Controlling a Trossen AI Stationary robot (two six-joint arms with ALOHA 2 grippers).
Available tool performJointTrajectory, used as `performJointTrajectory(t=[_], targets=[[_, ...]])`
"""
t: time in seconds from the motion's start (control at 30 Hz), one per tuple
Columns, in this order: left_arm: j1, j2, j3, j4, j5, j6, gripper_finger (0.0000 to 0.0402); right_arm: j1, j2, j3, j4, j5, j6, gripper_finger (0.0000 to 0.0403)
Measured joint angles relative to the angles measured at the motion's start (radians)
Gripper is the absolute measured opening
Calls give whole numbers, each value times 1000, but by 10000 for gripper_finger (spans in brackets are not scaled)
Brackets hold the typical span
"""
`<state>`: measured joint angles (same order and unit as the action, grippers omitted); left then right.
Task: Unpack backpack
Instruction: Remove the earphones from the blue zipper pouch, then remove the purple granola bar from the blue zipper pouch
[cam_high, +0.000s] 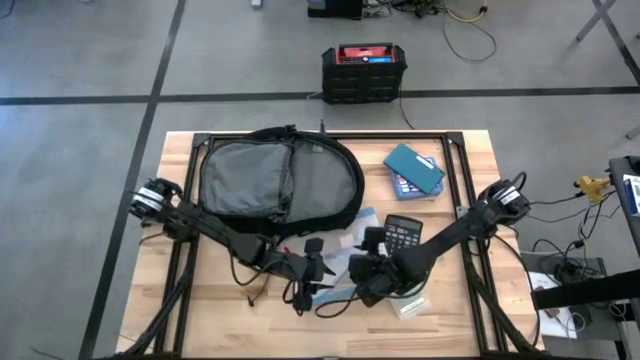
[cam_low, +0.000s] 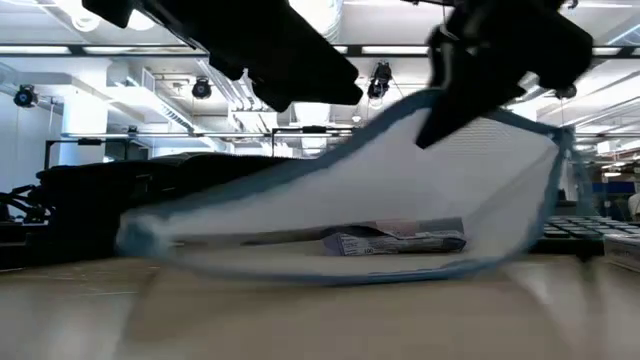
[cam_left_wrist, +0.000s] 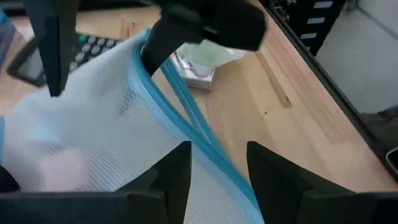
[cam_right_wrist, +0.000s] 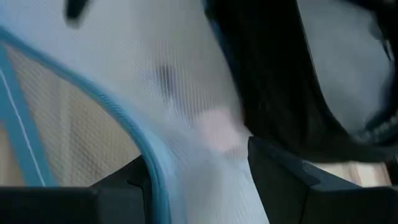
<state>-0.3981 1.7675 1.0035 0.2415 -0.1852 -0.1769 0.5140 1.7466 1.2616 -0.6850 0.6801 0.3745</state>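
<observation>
carefully, at lower centre our right gripper (cam_high: 372, 283) pinched the mesh pouch (cam_low: 400, 190) by its blue rim; our left gripper (cam_high: 312, 272) gaped beside it; we judged a slow lift clear of the backpack (cam_high: 275, 180) best.

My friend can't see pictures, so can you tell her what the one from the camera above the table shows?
Two dark robot arms meet near the front of a wooden table, where the left gripper and right gripper work at a pale mesh pouch with blue trim. Behind them lies an open black backpack, with a calculator and a teal book to its right.
</observation>
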Motion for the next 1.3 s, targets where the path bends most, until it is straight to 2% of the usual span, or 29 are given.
performJointTrajectory(t=[0.2,0.37,0.53,0.67,0.9,1.0,1.3], targets=[[9,91,0,122,2,-80,183,-24,0,1,16,-7,-8,163],[32,126,0,150,-19,-128,217,-24,0,-4,13,-17,-9,152],[56,118,0,123,-102,-154,235,-24,0,-8,14,-27,-8,140],[55,114,19,79,-196,-71,233,-24,0,-9,15,-27,-3,131],[55,114,123,-162,-398,2,217,-24,0,-12,18,-71,20,125],[58,113,151,-207,-462,24,212,-24,0,-12,19,-79,19,133],[58,113,161,-268,-585,89,202,-24,0,-12,20,-90,19,147]])
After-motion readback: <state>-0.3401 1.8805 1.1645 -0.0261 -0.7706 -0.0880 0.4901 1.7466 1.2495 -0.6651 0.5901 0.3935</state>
